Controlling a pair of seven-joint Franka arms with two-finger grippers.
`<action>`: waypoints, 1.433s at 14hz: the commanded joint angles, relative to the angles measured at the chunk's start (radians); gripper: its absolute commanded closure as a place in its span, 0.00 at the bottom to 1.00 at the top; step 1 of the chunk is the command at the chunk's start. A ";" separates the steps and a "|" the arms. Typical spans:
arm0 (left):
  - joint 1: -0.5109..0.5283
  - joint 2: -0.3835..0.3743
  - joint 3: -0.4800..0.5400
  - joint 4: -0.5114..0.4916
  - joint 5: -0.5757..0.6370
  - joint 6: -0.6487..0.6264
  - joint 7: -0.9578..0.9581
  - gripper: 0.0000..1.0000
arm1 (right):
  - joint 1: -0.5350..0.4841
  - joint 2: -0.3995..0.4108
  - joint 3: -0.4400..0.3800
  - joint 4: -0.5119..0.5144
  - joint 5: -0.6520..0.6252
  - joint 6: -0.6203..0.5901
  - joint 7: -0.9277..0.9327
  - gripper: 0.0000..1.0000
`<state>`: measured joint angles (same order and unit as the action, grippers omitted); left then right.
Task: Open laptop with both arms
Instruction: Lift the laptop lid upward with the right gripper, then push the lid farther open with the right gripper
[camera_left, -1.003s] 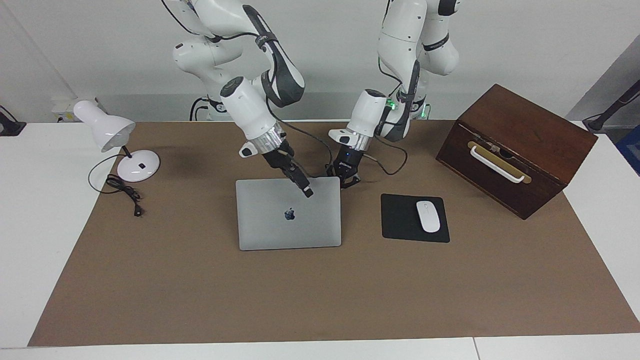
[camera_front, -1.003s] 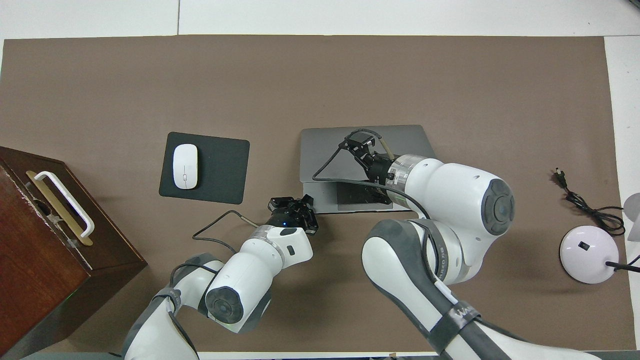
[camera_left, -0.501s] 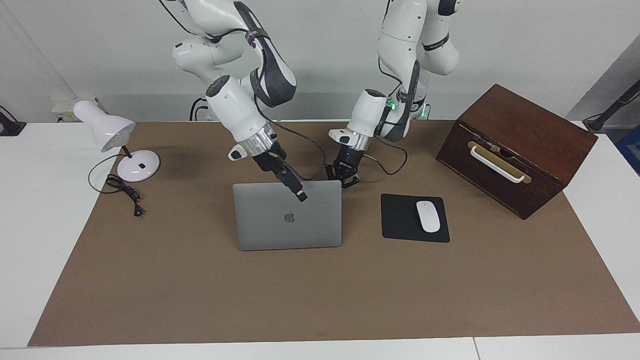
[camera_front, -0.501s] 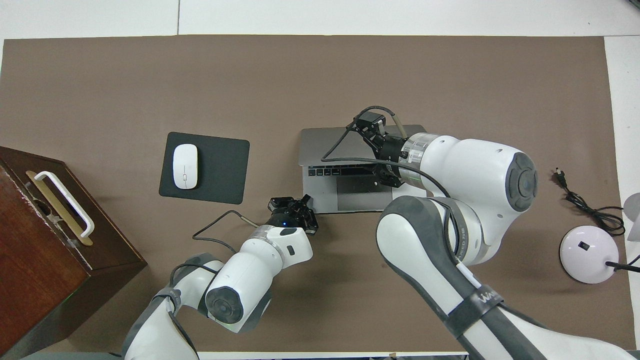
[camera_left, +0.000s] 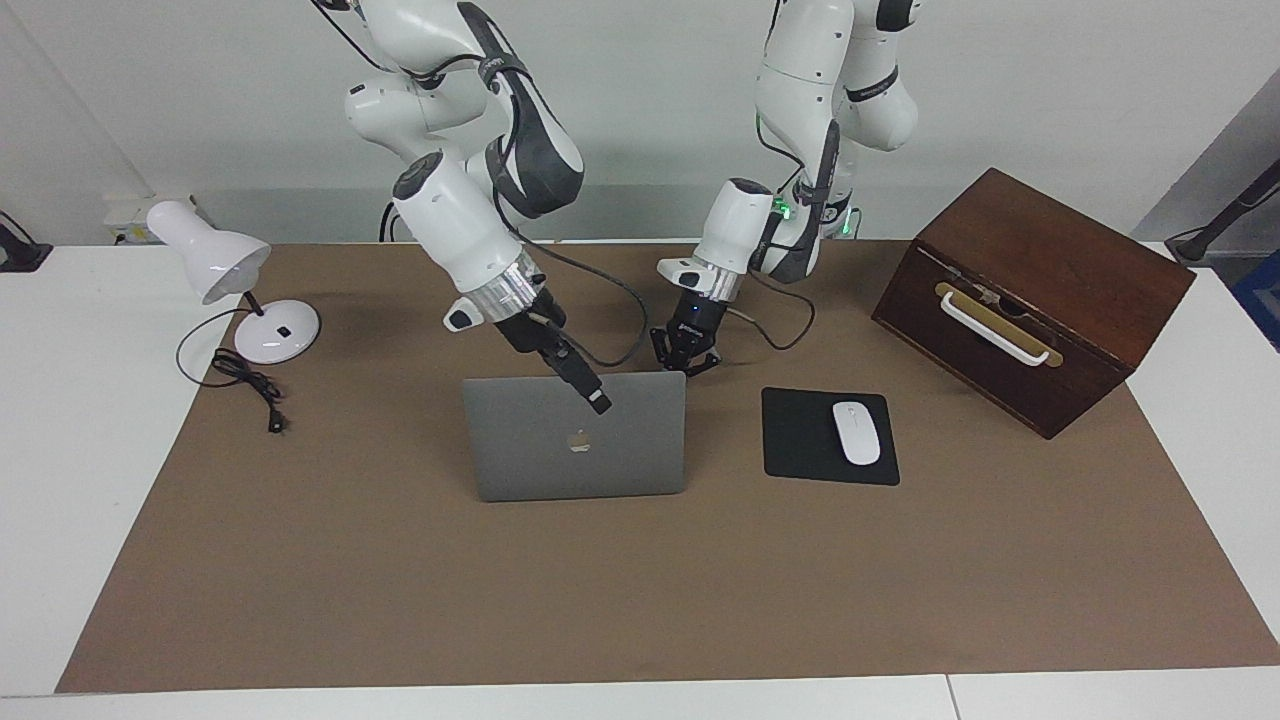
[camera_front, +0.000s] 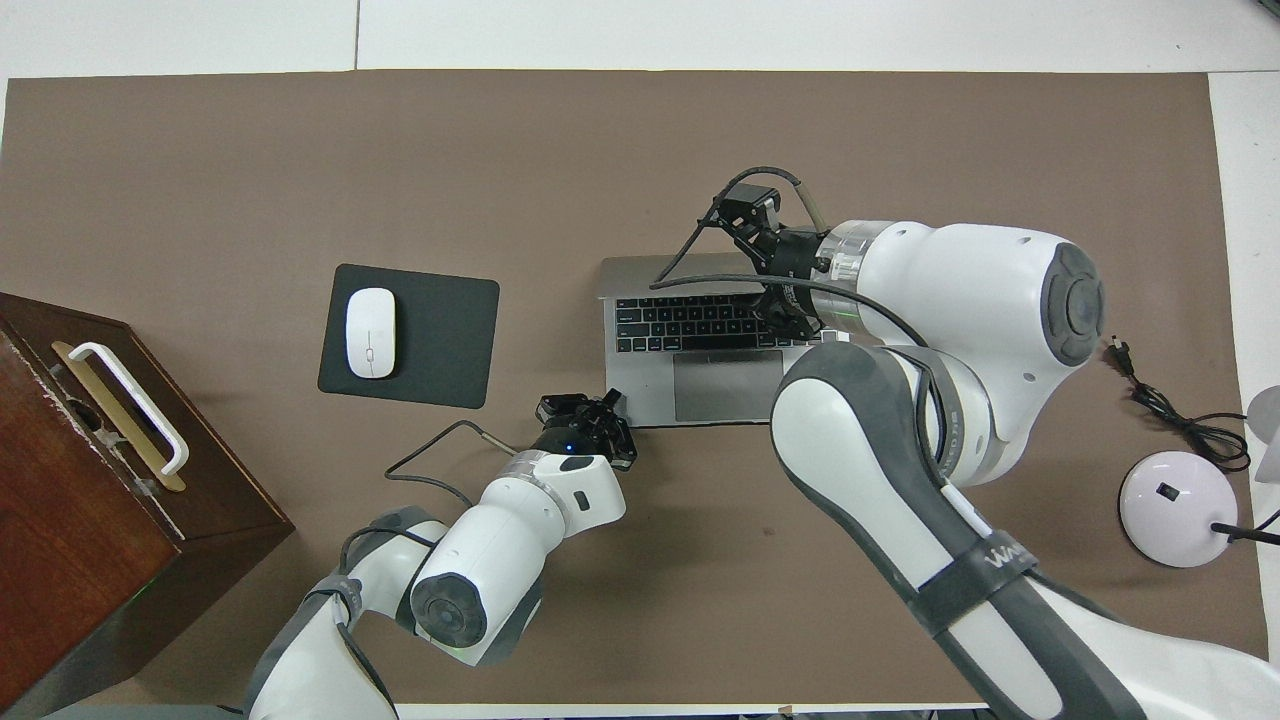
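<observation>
- Laptop (camera_left: 575, 450): silver-grey, with an Apple logo on its lid, standing on the brown table mat (camera_left: 400, 600) about midway between the two arms' ends of the table. The lid is raised steeply, its back toward the facing camera. In the overhead view the keyboard and trackpad (camera_front: 725, 385) lie exposed.
- Right gripper (camera_left: 597, 402): the right arm reaches down over the laptop, with the gripper tip at the upper part of the lid, just above the logo. Whether its fingers are spread or closed on the lid edge cannot be told from either view.
- Left gripper (camera_left: 686, 362): low at the laptop base's corner nearest the robots, toward the left arm's end of the table. Its fingertips are clenched together with nothing seen between them. Whether they press on the base or merely sit just beside it cannot be told.
- Black mouse pad (camera_left: 800, 440): flat on the mat beside the laptop, toward the left arm's end, with a white mouse (camera_left: 856, 432) resting on it.
- Dark wooden box (camera_left: 1030, 295): toward the left arm's end, with a white handle on its face, set at an angle.
- White desk lamp (camera_left: 235, 285): at the right arm's end, its black cord (camera_left: 245, 385) coiled on the mat.
</observation>
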<state>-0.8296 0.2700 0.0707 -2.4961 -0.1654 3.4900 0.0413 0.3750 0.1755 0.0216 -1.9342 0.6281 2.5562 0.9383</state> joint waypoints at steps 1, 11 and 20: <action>-0.005 0.043 0.005 0.010 -0.020 0.014 0.006 1.00 | -0.024 0.041 0.006 0.075 -0.019 -0.034 -0.012 0.00; -0.005 0.043 0.005 0.008 -0.020 0.014 0.005 1.00 | -0.044 0.125 0.006 0.214 -0.034 -0.073 -0.007 0.00; -0.005 0.043 0.005 0.006 -0.020 0.014 0.005 1.00 | -0.059 0.202 0.006 0.308 -0.045 -0.083 -0.007 0.00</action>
<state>-0.8296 0.2701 0.0707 -2.4962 -0.1654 3.4901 0.0413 0.3330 0.3437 0.0190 -1.6761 0.6026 2.4932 0.9383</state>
